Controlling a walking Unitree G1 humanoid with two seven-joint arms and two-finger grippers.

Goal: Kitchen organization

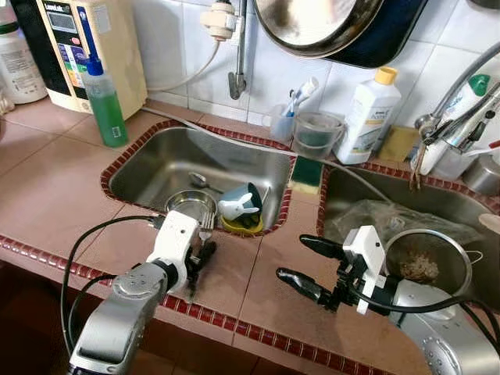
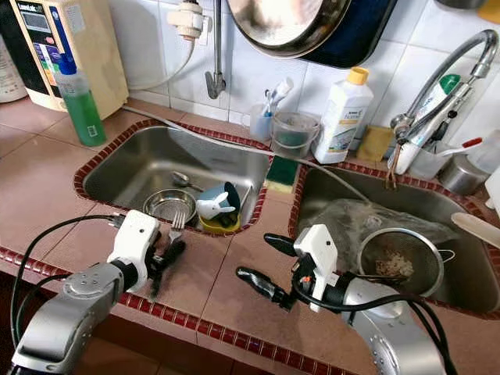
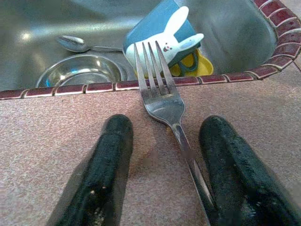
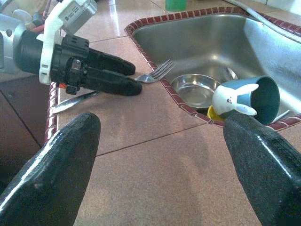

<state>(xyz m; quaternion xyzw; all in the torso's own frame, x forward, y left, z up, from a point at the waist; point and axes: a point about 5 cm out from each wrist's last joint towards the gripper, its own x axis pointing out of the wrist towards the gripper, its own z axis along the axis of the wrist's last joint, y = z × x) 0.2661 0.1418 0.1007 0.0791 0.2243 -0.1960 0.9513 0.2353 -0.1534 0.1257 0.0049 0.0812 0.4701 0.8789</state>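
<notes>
Jaws of left gripper (image 3: 162, 169) parted, straddling a steel fork (image 3: 162, 94) lying flat on the tiled surface (image 1: 47, 195), not gripping it. Fork tines overhang the red-tiled rim of the left sink (image 1: 137, 183). Inside: steel bowl (image 1: 191, 207), spoon (image 1: 199, 180), blue rabbit cup (image 1: 242, 203). Right gripper (image 1: 308, 266) jaws wide apart, holding nothing, over bare surface between sinks.

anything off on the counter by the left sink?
Yes. A fork lies on the counter with its tines poking over the sink rim, between the open left pincer's fingers. In the sink, a rabbit cup lies tipped on its side.
</notes>
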